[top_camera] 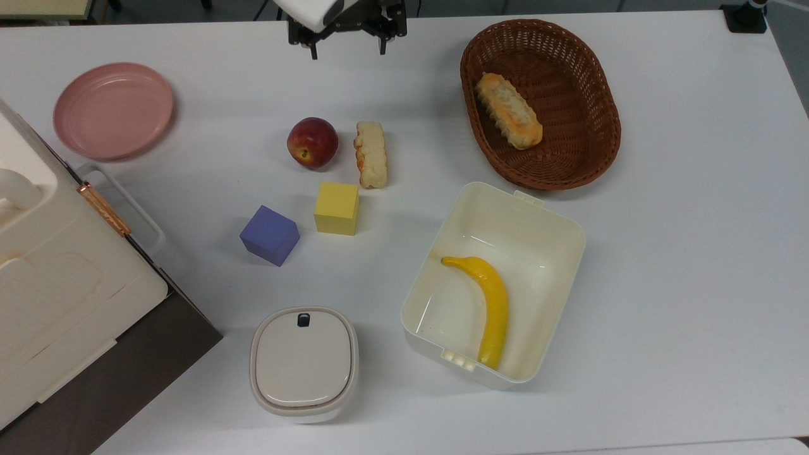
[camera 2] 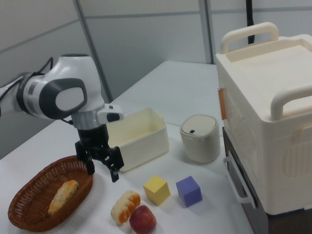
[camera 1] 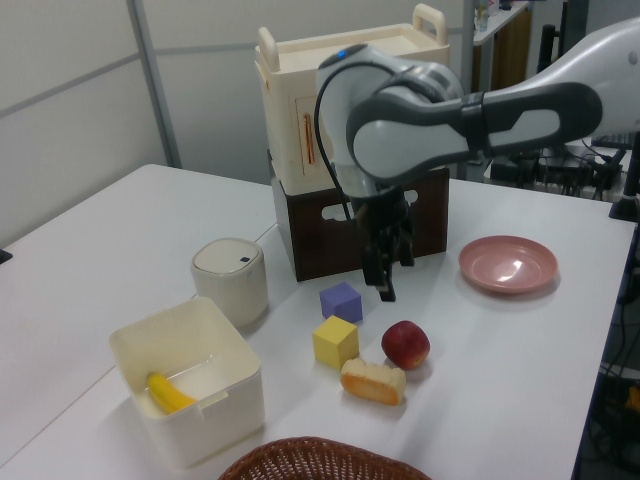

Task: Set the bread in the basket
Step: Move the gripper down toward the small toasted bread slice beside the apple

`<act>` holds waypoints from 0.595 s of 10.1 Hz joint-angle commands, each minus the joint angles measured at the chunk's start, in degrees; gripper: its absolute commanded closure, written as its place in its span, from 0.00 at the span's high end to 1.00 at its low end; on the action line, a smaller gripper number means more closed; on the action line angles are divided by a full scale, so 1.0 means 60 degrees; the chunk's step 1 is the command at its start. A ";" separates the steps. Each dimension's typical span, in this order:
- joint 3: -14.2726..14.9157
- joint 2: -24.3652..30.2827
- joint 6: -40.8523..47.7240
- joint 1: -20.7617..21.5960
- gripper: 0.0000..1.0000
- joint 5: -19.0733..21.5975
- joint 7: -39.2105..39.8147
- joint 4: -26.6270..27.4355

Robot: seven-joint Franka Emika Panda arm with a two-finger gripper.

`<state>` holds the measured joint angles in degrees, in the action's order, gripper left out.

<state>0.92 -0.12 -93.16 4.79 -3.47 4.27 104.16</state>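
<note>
The bread (top_camera: 371,153) is a short ridged stick with a pale cream top and a toasted orange-brown side, lying on the white table beside a red apple (top_camera: 312,142). It also shows as the bread (camera 2: 125,206) and the bread (camera 1: 373,381) in the side views. The dark wicker basket (top_camera: 605,148) stands at the top view's upper right and holds a longer golden loaf (top_camera: 509,119). My gripper (top_camera: 348,50) hangs open and empty above the table near the top view's upper edge, well short of the bread. In the right view the gripper (camera 2: 103,171) hovers between the basket (camera 2: 27,218) and the bread.
A yellow cube (top_camera: 337,208) and a purple cube (top_camera: 270,234) sit just below the bread in the top view. A cream tub (top_camera: 556,221) holds a banana (top_camera: 486,303). A lidded canister (top_camera: 304,363), a pink plate (top_camera: 114,109) and a large cream box (top_camera: 57,284) occupy the top view's left.
</note>
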 commanded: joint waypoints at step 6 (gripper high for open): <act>0.0095 -0.2320 -0.3364 0.0446 1.00 0.0109 -0.0108 0.0790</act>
<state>0.90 -10.89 -108.53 5.18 -3.47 5.27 108.90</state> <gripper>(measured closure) 0.000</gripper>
